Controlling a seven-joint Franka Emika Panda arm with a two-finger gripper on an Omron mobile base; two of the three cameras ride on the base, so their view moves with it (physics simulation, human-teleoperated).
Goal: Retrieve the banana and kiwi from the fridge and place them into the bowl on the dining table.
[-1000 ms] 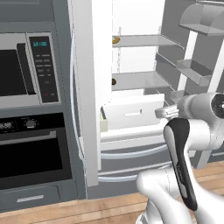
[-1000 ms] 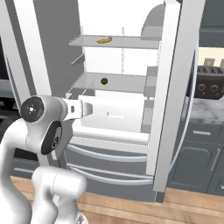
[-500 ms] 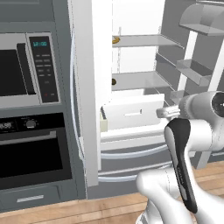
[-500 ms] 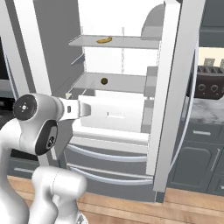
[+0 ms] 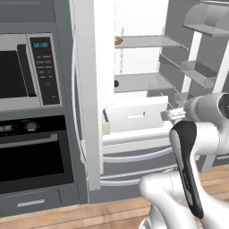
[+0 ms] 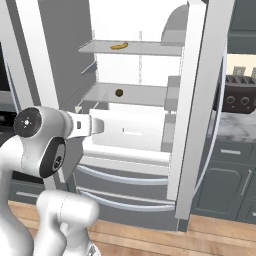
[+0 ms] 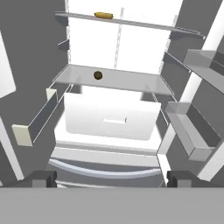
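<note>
The gripper hangs in front of the open fridge, its jaws wide apart and holding nothing; the two dark fingertips stand at the far sides of the hand view with bare air between them. In the right base view the gripper points at the white drawer front, near it but apart from it, and in the left base view the gripper sits just right of that same drawer. Straight ahead in the hand view lies the drawer with its slot handle, and above it a glass shelf on which the kiwi rests left of the middle, alone. Higher up, on the top shelf, the banana lies flat, also left of centre. Both doors stand open: the left door carries a bin on its inner side, and the right door carries stacked bins that jut toward the opening. Below the drawer run the curved handles of the lower drawers. Left of the fridge stands a dark column with a microwave above a wall oven. Right of the fridge, a toaster sits on a marble counter over dark cabinets.
</note>
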